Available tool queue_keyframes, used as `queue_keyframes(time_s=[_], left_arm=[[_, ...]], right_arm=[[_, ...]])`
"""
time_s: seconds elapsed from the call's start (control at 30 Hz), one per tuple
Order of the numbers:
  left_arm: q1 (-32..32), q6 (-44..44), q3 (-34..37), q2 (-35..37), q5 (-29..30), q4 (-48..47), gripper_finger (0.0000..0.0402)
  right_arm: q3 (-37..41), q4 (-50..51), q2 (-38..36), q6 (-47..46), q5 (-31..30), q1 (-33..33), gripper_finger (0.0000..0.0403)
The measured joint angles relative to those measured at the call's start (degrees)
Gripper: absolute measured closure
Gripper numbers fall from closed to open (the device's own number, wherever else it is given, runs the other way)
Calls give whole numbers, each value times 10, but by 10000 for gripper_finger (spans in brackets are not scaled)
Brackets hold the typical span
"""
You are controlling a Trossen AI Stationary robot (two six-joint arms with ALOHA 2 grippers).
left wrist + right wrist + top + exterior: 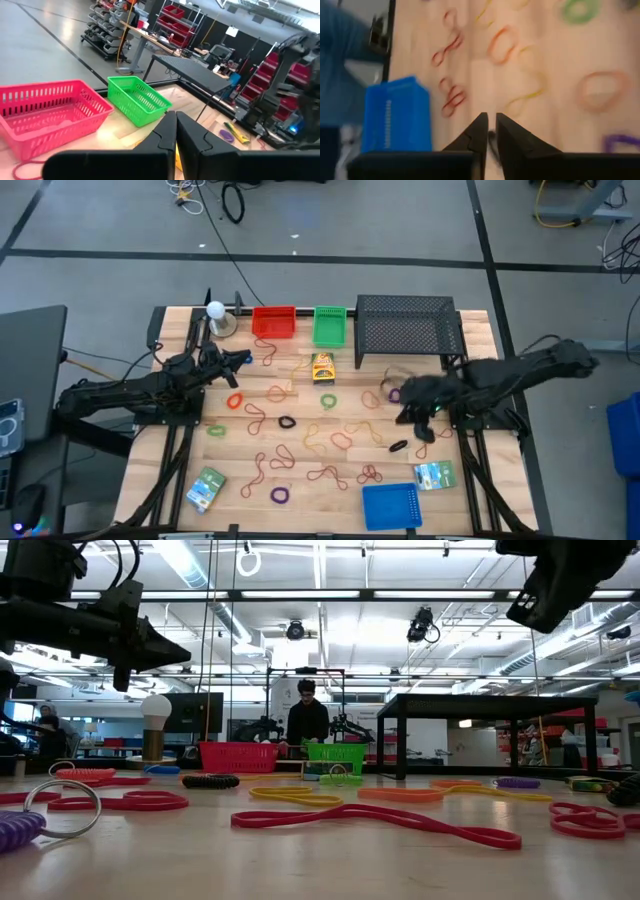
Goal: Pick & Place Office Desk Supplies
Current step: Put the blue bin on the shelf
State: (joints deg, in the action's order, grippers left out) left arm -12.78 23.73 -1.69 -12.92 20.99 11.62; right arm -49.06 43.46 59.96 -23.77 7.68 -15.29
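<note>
Many thin rubber-band loops and small rings lie flat on the wooden table (470,330), among them a red loop (375,817), a black ring (288,422) and a purple ring (280,495). A yellow crayon box (322,367) lies near the green basket (329,326). Green-blue packets lie at the near left (206,488) and near right (435,475). My left gripper (245,360) is shut and level above the table's left half, pointing at the baskets (176,122). My right gripper (408,416) hangs slanting down over the bands on the right, with a narrow gap between its fingertips (488,119) and nothing in it.
A red basket (274,322) and a black mesh shelf (408,325) stand along the far edge beside the green basket. A blue tray (390,506) sits at the near edge. A white ball on a metal base (216,310) stands far left. A person stands in the room behind (307,720).
</note>
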Motion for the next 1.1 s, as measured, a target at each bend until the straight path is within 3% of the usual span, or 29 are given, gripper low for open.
queue_keyframes(time_s=[0.2,0.43,0.63,0.93,1.1], left_arm=[[0,-6,0,-6,8,0,391],[0,-21,0,-29,46,-2,390],[0,-24,-1,-44,44,-2,390],[0,-19,-1,-62,45,2,390],[0,-35,-1,-64,36,1,390]], right_arm=[[-37,14,115,-46,61,-90,293],[-43,-31,180,-85,36,-175,241],[-43,-92,246,-98,38,-189,236],[-43,-100,256,-133,8,-233,236],[-43,-113,285,-133,2,-226,245]])
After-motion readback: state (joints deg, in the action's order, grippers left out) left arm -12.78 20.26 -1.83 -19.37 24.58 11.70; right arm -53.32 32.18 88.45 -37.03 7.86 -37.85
